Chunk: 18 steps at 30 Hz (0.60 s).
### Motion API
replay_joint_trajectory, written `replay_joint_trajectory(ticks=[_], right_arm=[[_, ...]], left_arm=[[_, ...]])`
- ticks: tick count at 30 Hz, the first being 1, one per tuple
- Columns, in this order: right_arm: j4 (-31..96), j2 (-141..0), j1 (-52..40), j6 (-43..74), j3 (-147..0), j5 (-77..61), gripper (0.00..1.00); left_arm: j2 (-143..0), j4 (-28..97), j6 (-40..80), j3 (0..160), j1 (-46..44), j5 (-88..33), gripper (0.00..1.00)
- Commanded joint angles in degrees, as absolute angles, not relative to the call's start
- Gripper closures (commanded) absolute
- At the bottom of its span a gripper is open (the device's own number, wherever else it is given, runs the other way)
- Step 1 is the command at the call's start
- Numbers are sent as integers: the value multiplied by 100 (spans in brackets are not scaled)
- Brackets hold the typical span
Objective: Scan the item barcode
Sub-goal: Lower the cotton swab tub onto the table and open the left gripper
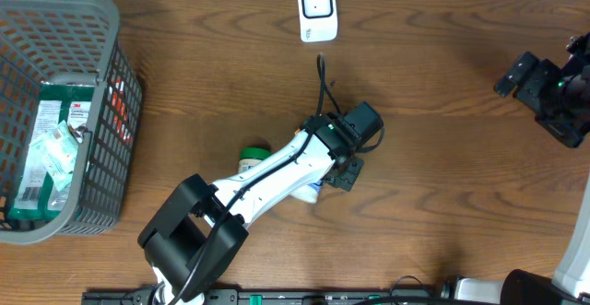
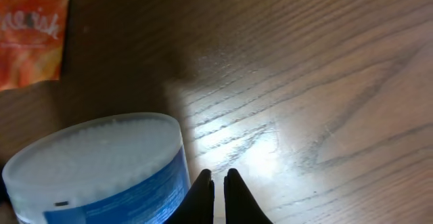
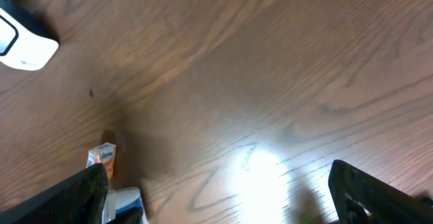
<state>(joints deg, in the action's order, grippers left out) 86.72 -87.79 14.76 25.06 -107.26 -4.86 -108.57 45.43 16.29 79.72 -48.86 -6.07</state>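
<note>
A white barcode scanner (image 1: 316, 10) stands at the table's far edge and shows top left in the right wrist view (image 3: 19, 40). A round blue tub with a white lid (image 2: 101, 170) lies just left of my left gripper (image 2: 218, 182). That gripper is shut with nothing between its fingers, low over bare wood. From overhead the tub (image 1: 311, 193) peeks out from under the left arm, close to the left gripper (image 1: 346, 174). My right gripper (image 3: 216, 180) hangs open and empty at the far right (image 1: 516, 73), well away from the tub (image 3: 127, 204).
An orange packet (image 2: 30, 31) lies beyond the tub, also seen by the right wrist (image 3: 101, 160). A green-capped item (image 1: 251, 154) sits beside the left arm. A grey basket (image 1: 118, 29) holding several packets stands at the left edge.
</note>
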Motion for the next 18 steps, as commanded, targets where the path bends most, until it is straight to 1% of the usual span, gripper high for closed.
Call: replay_joint_trajectory(ticks=[1,14,18], right_arm=[[8678,-8809,1496,2567,-10816,-410,1],[8678,-8809,1496,2567,-10816,-408,1],[8678,-8809,1496,2567,-10816,-410,1]], left_arm=[[-10836,4532,1730,7859,-4912,-707,92],[-10836,4250,1796,7859,-5378,-639,92],[-10847,4259,1835,7852,-5459,-336,92]])
